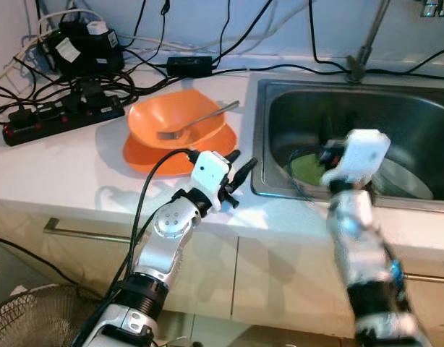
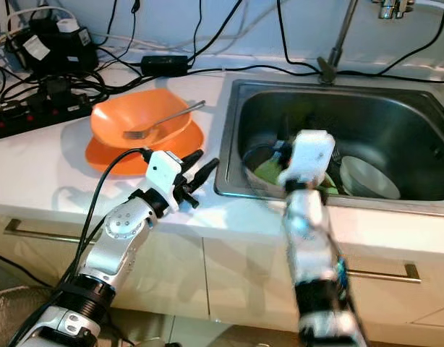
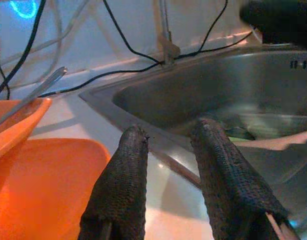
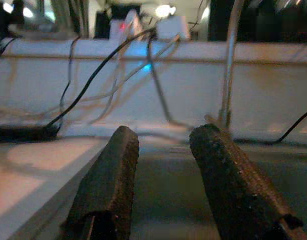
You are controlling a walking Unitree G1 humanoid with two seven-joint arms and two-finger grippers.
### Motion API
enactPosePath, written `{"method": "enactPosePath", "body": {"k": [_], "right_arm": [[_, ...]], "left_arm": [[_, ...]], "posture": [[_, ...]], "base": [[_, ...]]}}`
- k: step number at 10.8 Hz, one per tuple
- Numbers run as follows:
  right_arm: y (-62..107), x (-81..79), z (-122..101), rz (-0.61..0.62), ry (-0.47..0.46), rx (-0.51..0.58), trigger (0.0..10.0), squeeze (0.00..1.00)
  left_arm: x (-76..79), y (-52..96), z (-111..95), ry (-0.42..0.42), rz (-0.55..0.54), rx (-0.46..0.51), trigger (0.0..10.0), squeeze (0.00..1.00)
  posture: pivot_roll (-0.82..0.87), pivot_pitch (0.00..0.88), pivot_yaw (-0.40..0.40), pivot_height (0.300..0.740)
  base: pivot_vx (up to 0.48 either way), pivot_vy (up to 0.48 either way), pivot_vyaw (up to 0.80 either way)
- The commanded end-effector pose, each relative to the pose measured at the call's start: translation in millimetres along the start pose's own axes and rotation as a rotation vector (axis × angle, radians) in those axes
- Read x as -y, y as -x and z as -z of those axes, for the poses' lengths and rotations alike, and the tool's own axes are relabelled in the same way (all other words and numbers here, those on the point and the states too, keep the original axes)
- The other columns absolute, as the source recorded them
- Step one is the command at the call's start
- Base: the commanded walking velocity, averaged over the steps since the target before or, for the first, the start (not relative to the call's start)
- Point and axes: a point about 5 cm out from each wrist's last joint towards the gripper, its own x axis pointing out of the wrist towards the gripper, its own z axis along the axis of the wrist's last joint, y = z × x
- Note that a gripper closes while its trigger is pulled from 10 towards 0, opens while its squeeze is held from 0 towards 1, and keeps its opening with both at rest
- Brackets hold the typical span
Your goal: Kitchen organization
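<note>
1. The white tabletop (image 1: 70,173) carries an orange bowl (image 1: 180,119) stacked on an orange plate (image 1: 142,155); a metal fork (image 1: 197,121) lies in the bowl, its handle resting on the rim toward the sink.
2. A steel sink (image 1: 352,108) is set into the tabletop just beside the plate. Inside it lie a green dish (image 2: 269,170) and a pale bowl (image 2: 366,177); further detail there is hidden by the right arm.
3. The left gripper (image 1: 240,170) hovers over the tabletop between the orange plate and the sink's near-left corner. Its jaws are parted, with a clear gap between the two black fingers (image 3: 121,185), and hold nothing.
4. The right gripper (image 4: 163,185) is raised above the front edge of the sink, over the green dish. Its jaws stand apart and empty, pointing toward the back wall.
5. At the back of the tabletop, a black power strip (image 1: 59,116), adapters and tangled black cables (image 1: 135,79) lie against the wall.
6. The faucet stem (image 1: 366,43) rises behind the sink.
7. A fan guard (image 1: 34,314) stands on the floor below the tabletop.
</note>
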Motion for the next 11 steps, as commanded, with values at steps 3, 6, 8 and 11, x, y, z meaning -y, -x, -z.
{"method": "enactPosePath", "body": {"k": [3, 6, 8, 11], "right_arm": [[7.3, -8.9, 10, -0.008, -0.026, -0.061, 10.0, 0.00], [8.8, -16.7, 14, -0.010, -0.036, -0.085, 10.0, 0.00], [9.1, -19.3, 15, -0.008, -0.042, -0.090, 10.0, 0.00], [10.7, -23.2, 16, -0.009, -0.049, -0.099, 10.0, 0.00]], "left_arm": [[-3.5, 5.5, 9, -0.001, -0.044, -0.045, 10.0, 0.00], [-22.5, -4.0, -31, -0.102, -0.122, 0.095, 10.0, 0.00], [-40.0, -6.6, -54, -0.126, -0.181, 0.169, 10.0, 0.00], [-62.7, 2.1, -59, -0.163, -0.280, 0.138, 10.0, 0.00]], "posture": [[0.01, 0.023, 0.045, 0.740], [0.02, 0.032, 0.051, 0.740], [0.02, 0.035, 0.055, 0.740], [0.03, 0.045, 0.062, 0.740]], "base": [[0.000, 0.000, 0.00], [0.000, 0.000, 0.00], [0.000, 0.000, 0.00], [0.000, 0.000, 0.00]]}}
